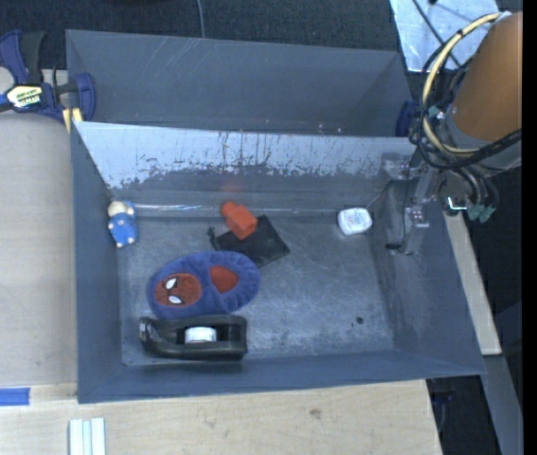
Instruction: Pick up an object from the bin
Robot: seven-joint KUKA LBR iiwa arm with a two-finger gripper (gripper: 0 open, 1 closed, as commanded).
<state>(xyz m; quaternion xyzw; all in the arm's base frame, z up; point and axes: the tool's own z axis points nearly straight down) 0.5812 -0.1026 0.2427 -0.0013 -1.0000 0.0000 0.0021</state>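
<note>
Well, my bin (249, 93) held a blue slipper (206, 287), a black tape dispenser (192, 337), an orange block (240, 219) against a dark scrap (268, 243), a small blue figure (121, 224) and a white lump (354, 221). I couldn't make out what the lump was. The gripper (401, 243) hung by the right wall, just beside that lump. Clenched or released, I couldn't tell.

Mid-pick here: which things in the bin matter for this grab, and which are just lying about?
In play: gripper, by the right wall of the bin; small white object, the thing nearest it.
Lying about: orange block; black piece beside it; blue slipper with a red face; black tape dispenser; small blue-and-white figure at the left.
</note>
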